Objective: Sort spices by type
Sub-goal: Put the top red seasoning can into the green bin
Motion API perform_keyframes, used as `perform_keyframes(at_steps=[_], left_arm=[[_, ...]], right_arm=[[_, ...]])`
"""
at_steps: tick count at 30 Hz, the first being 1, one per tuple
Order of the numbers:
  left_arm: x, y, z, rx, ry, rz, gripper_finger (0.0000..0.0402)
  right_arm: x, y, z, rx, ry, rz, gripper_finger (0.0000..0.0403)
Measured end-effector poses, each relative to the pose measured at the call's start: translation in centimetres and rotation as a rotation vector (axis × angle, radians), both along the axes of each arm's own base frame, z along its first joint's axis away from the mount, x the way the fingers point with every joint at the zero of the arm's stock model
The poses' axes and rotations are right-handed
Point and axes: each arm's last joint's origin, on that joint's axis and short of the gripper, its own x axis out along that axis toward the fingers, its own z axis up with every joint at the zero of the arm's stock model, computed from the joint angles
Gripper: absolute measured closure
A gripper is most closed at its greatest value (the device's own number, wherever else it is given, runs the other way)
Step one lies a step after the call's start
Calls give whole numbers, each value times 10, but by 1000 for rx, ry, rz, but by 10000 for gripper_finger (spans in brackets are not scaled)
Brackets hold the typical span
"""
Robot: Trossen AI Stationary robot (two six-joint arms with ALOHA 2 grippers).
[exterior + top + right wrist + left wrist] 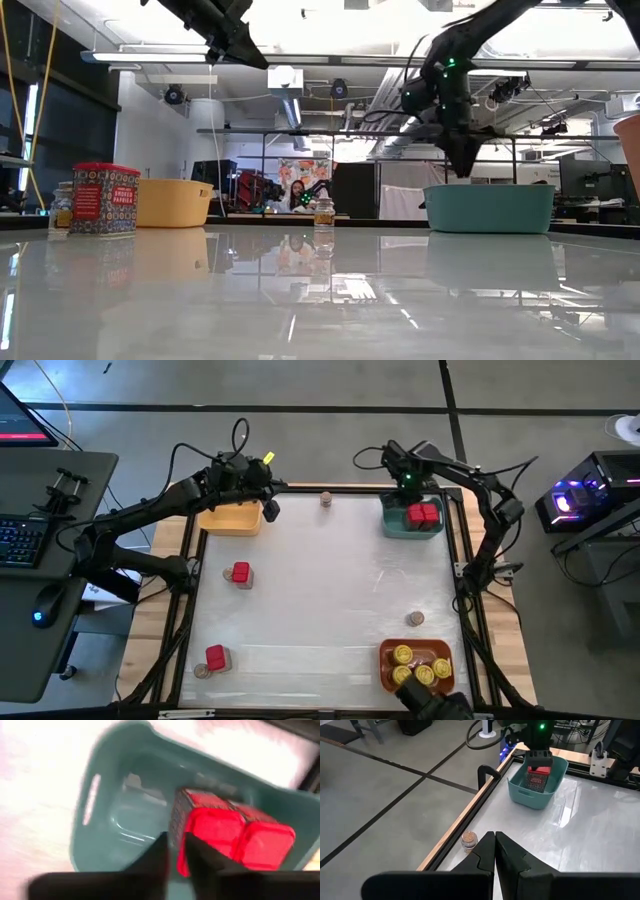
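Note:
My left gripper point(270, 510) hangs shut, high over the far-left part of the table beside the yellow bin point(232, 518); in its wrist view its fingers point(495, 842) touch nothing. My right gripper point(405, 495) is shut over the teal bin point(392, 520), just above the rim point(465, 165). Two red tins point(235, 835) stand inside that bin. Two more red tins point(240, 573) point(215, 657) stand on the table's left side. Tan jars stand at the far edge point(326, 500) and right of centre point(415, 619). Several yellow-lidded jars point(415, 665) sit in the orange bin point(385, 660).
The middle of the table point(330, 590) holds nothing. Dark clamps and rails run along the table's edges. A desk with a keyboard point(25, 540) stands left of the table. A person shows far off in the room point(297, 195).

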Motion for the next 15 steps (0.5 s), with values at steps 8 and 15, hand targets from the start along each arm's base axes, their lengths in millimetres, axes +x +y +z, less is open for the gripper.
perform_keyframes(at_steps=[8,15], left_arm=[[0,0,0,-1,1,0,402],[0,0,0,-5,-2,3,401]], right_arm=[[-9,-9,0,16,-26,-20,399],[-5,-13,-14,114,-66,-39,401]])
